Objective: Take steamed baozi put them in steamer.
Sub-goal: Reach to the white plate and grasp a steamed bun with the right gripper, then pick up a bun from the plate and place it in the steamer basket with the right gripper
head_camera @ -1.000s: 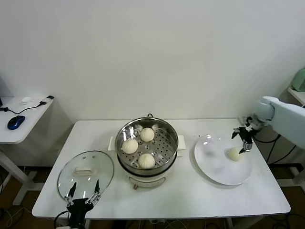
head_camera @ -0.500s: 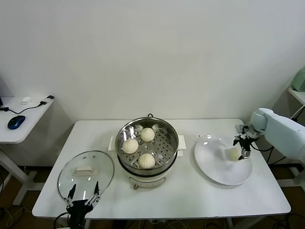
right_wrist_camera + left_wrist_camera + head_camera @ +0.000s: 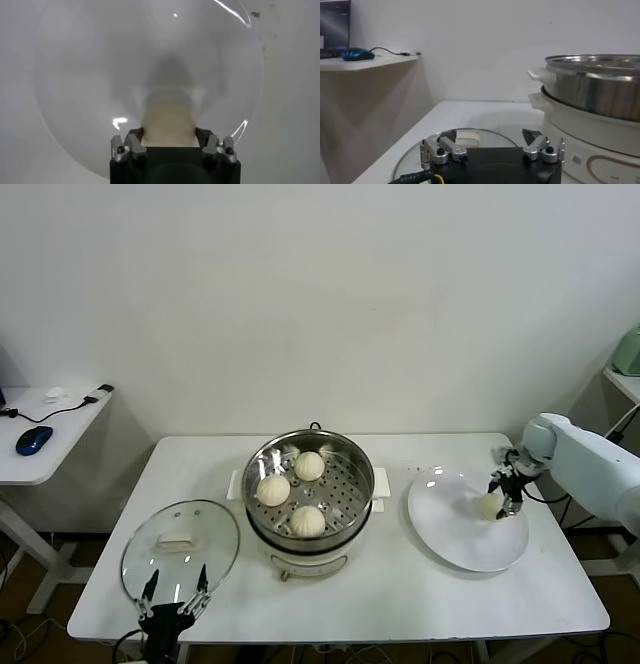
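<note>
Your risk sits at the right: a soft bun pinched off-centre can squash, or squirt out and roll across the slick plate as the arm lifts. Too low a carry could also clip the steamer's rim.

At the far left, the left gripper (image 3: 174, 604) waits at the table's near edge, jaws spread, just in front of the glass lid (image 3: 180, 546), which lies flat on the table (image 3: 400, 594).

In the middle, the steamer (image 3: 355, 484) holds three baozi (image 3: 307, 520) on its perforated tray, with bare tray on its right side.

On the right, the white plate (image 3: 450, 534) carries the last bun (image 3: 490, 505) near its far right edge. The right gripper (image 3: 507, 496) is down over it, fingers (image 3: 131, 145) flanking the dough on both sides. They already pinch it.
</note>
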Motion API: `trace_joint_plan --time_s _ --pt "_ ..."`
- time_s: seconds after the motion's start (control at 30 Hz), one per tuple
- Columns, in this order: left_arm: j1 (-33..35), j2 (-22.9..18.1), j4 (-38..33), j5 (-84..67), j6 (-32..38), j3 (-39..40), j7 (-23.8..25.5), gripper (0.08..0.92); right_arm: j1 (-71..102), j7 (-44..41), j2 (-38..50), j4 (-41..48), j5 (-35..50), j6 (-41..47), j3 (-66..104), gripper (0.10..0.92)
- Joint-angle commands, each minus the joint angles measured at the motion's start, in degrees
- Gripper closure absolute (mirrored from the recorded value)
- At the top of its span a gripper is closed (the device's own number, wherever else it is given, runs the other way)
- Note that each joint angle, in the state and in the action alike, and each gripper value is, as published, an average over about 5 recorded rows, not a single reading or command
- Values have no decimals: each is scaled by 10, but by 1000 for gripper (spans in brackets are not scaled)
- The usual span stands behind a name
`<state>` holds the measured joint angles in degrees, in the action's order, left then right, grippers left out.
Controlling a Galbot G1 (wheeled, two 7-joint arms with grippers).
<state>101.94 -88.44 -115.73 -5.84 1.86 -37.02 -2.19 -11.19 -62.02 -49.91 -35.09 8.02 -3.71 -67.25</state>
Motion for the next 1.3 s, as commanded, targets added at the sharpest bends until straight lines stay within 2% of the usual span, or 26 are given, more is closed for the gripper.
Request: trace_joint_plan --time_s 0.03,0.3,0.43,0.57,0.7,0.9,1.1,1.3 --pt "-1 0 2 -1 0 -1 0 177 -149 -11 24 -112 89 17 -123 329" --pt "1 -1 -7 8 -3 4 0 177 -425 -15 4 -308 304 85 -329 330" --pt "2 1 -7 10 -4 5 0 177 -494 6 -31 -416 401 128 -343 330" --pt "4 2 -10 10 -4 7 -1 177 -497 40 -74 -482 459 170 -308 330" --pt "5 3 -13 10 -4 10 -1 177 -452 75 -119 -489 483 195 -270 330" --pt "6 6 -17 7 -4 10 -1 177 -364 119 -168 -447 479 220 -248 330" --pt "8 7 -22 1 -5 6 -1 177 -293 122 -189 -391 435 221 -249 330" --pt "9 7 -25 -3 -6 2 -1 177 -273 110 -181 -378 403 218 -261 330"
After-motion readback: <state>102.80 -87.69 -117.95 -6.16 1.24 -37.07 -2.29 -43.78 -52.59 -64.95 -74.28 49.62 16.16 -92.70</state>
